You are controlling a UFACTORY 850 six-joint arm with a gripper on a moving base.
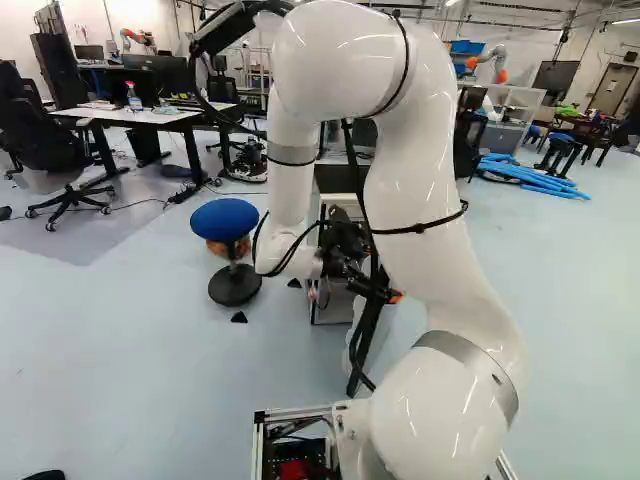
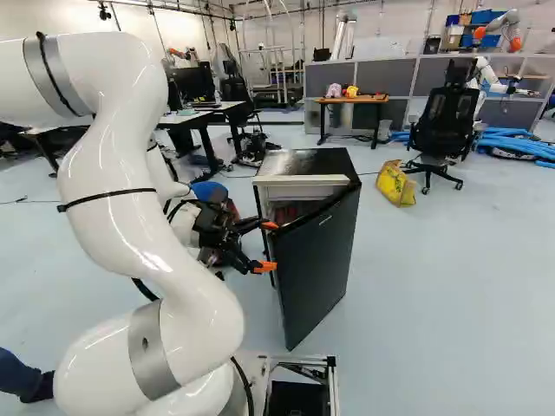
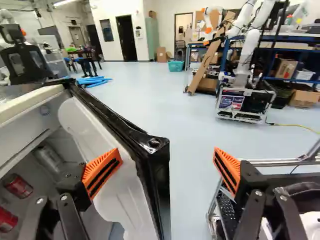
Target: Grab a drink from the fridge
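In the right base view my gripper [image 2: 267, 246] is at the open side of the black fridge [image 2: 303, 162], whose door [image 2: 321, 269] stands ajar. The wrist view shows the gripper [image 3: 166, 167] open, with the door's free edge [image 3: 156, 165] between its spread orange-padded fingers. One finger is on the inner, white-lined side, the other on the outer side, apart from the door. Whether the inner finger touches the liner, I cannot tell. Inside the fridge are a red can [image 3: 18, 186], another red can [image 3: 7, 220] and a silver can [image 3: 48, 157]. My arm hides much of the fridge in the left base view.
A blue stool [image 1: 225, 218] stands left of the fridge in the left base view. Beyond the fridge are a yellow bag [image 2: 396, 183], a black office chair [image 2: 444, 130] and a wooden table [image 2: 351, 101]. Another robot [image 3: 245, 75] stands across the room on its base.
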